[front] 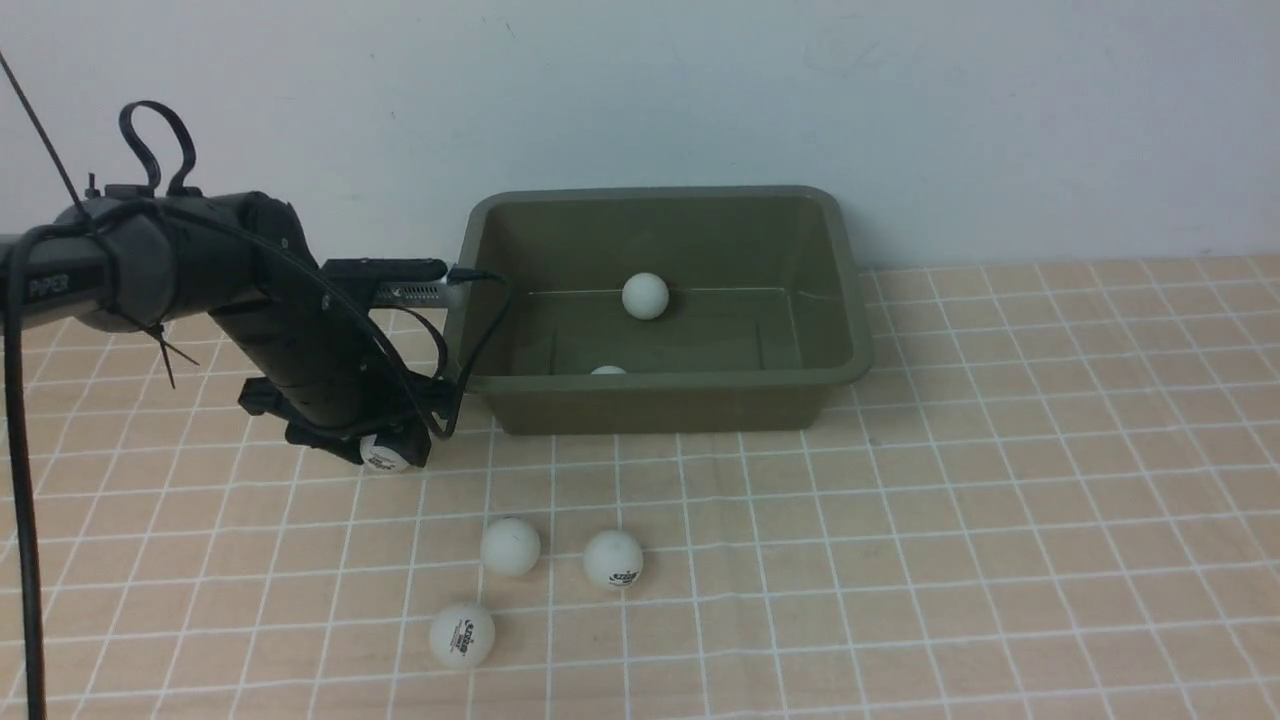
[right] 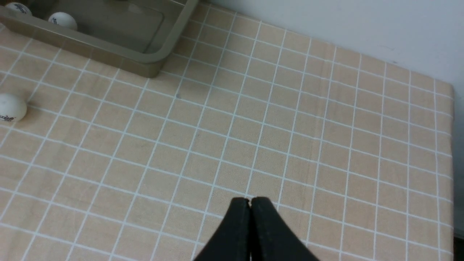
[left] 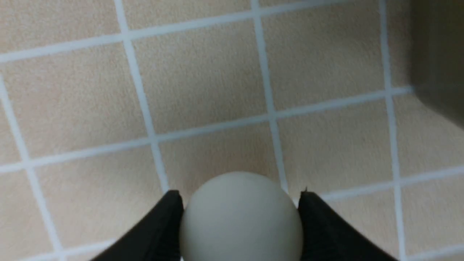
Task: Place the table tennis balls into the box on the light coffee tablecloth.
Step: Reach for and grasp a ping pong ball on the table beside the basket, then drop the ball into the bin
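- Olive-green plastic formed the box point(front: 700, 240), which stood on the light coffee tablecloth point(front: 1000, 500) at twelve o'clock in the front view, close to the white wall point(front: 700, 80).
- Two table tennis balls lay inside it: one point(front: 645, 296) near the far side, the other point(front: 607, 370) mostly hidden behind the near side.
- At about eight o'clock from the box, near its corner, the left gripper point(front: 385, 455) had its jaws set wide around a held ball point(left: 241, 221). Both black fingers point(left: 163, 228) pressed against the ball's sides.
- Whether the held ball was clear of the cloth could not be told.
- Three loose balls sat on the cloth at about five o'clock from the left gripper. They were a plain one point(front: 510, 546), a logo-marked one point(front: 612, 558) near it at three o'clock, and another logo-marked one point(front: 462, 635) at seven o'clock. None of them touched.
- The right gripper point(right: 250, 201) hung over bare cloth with its tips pressed together and nothing between them.
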Robot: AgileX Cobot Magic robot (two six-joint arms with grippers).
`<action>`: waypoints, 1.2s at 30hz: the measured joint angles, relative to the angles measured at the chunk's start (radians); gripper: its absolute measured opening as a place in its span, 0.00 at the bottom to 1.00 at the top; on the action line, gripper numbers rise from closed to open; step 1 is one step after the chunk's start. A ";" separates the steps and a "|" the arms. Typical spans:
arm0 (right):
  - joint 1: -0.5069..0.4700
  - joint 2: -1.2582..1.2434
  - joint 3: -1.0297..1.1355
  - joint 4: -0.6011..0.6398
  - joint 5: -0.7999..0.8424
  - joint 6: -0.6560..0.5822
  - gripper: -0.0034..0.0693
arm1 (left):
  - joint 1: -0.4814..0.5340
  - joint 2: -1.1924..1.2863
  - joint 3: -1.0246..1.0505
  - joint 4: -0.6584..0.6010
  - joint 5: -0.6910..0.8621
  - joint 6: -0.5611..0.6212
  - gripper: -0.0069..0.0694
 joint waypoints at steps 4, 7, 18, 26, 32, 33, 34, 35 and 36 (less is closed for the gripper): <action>0.000 0.000 0.000 0.000 0.000 0.000 0.02 | 0.000 -0.020 -0.086 0.037 0.122 -0.002 0.51; 0.000 0.000 0.000 0.001 0.000 0.000 0.02 | 0.000 -0.046 -0.203 0.039 0.233 -0.004 0.51; 0.000 0.000 0.000 0.003 0.001 0.000 0.02 | -0.112 -0.038 -0.438 -0.144 0.271 0.121 0.51; 0.000 0.000 0.000 0.021 0.023 -0.001 0.02 | -0.164 0.069 -0.442 -0.148 0.098 0.136 0.53; 0.000 0.000 0.000 0.030 0.027 -0.007 0.02 | -0.164 0.107 -0.442 -0.138 0.067 0.141 0.65; 0.000 0.000 0.000 0.030 0.027 -0.007 0.02 | -0.165 0.107 -0.442 -0.128 0.070 0.144 0.67; 0.000 0.000 0.000 0.030 0.027 -0.007 0.02 | -0.165 0.107 -0.447 -0.118 0.077 0.145 0.68; 0.000 0.000 0.000 0.031 0.027 -0.007 0.02 | -0.166 0.106 -0.460 -0.108 0.100 0.146 0.68; 0.000 0.000 0.000 0.031 0.027 -0.007 0.02 | -0.166 0.106 -0.463 -0.105 0.105 0.146 0.68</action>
